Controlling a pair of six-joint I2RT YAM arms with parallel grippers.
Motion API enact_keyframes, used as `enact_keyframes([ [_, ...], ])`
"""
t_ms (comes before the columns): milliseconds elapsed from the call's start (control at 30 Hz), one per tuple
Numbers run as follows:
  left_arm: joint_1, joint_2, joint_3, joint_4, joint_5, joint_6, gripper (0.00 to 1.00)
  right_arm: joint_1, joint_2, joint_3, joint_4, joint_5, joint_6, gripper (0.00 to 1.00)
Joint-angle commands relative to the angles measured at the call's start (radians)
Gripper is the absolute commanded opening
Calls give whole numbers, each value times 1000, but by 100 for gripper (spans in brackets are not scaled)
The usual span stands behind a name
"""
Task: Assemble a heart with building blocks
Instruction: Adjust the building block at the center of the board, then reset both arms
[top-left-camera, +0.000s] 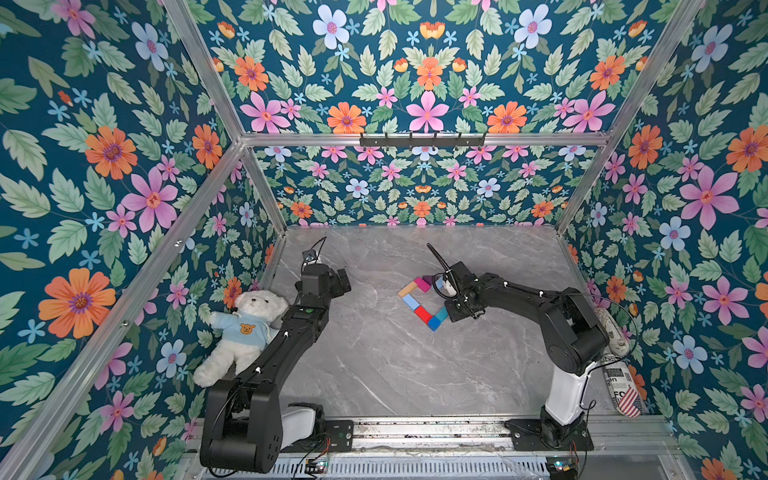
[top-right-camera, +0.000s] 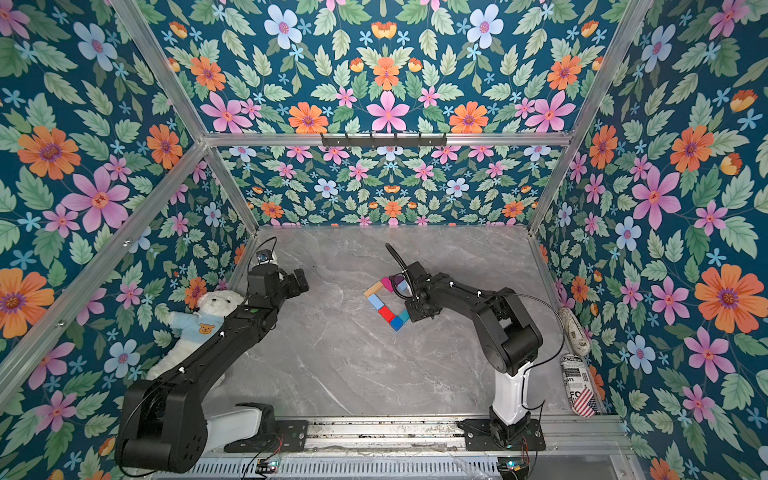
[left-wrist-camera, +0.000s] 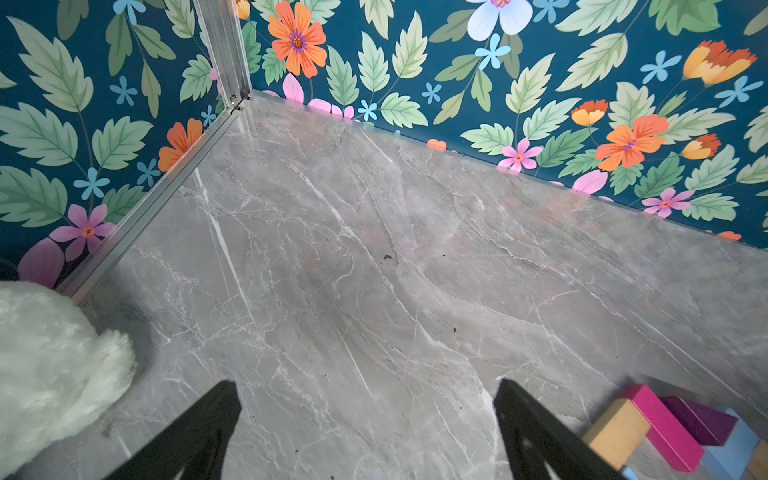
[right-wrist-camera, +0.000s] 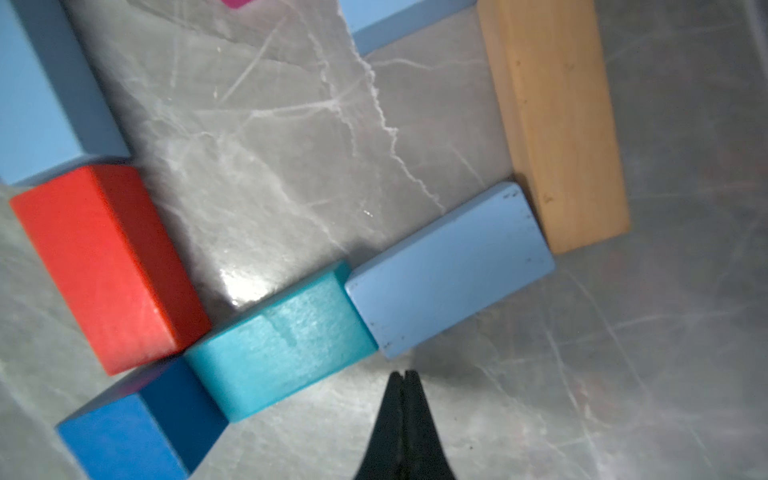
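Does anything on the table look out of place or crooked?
The heart looks tidy, blocks flat and joined. One oddity: a white teddy bear, unrelated to building, sprawls by the wall under the left arm.

Layout as I saw it from the console. The heart (top-left-camera: 411, 302) lay on the table (top-left-camera: 374, 365), right of centre, its cube (top-left-camera: 433, 323) nearest the front rail (top-left-camera: 415, 432) and its wedge (top-left-camera: 428, 279) on the far side. The right gripper (right-wrist-camera: 403, 372) stood just outside the heart's right flank, beside two adjoining building blocks (right-wrist-camera: 449, 270). The left gripper (left-wrist-camera: 366, 382) hung left of centre, well apart from the heart. The teddy bear (top-left-camera: 245, 328) lay against the left wall (top-left-camera: 232, 249), partly under the left arm (top-left-camera: 286, 345). Two rolled bundles (top-left-camera: 621, 382) lay between the right arm (top-left-camera: 523, 299) and the right wall (top-left-camera: 602, 266).
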Motion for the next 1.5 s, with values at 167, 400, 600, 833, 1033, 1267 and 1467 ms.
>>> enact_keyframes([
  [167, 1, -7, -1, 0, -15, 1, 100, 1, 13, 17, 12, 0, -8, 0],
  [400, 1, -7, -1, 1, -18, 2, 100, 1, 21, 24, 10, 0, -10, 0],
  [600, 1, -7, -3, 1, -18, 2, 100, 1, 21, 25, 6, 0, -12, 0],
  [833, 1, -17, -5, -3, -22, 8, 100, 0, -53, -14, 9, 9, -19, 0],
  [1033, 1, -28, -4, -6, -18, 12, 100, -2, -213, -25, -12, 73, -24, 0],
  [1267, 3, -47, 5, 4, -29, 32, 99, -154, -472, -33, 66, 54, 51, 64],
  [1467, 57, -55, 50, 30, -21, 41, 100, -329, -743, -234, 324, 32, 160, 99],
])
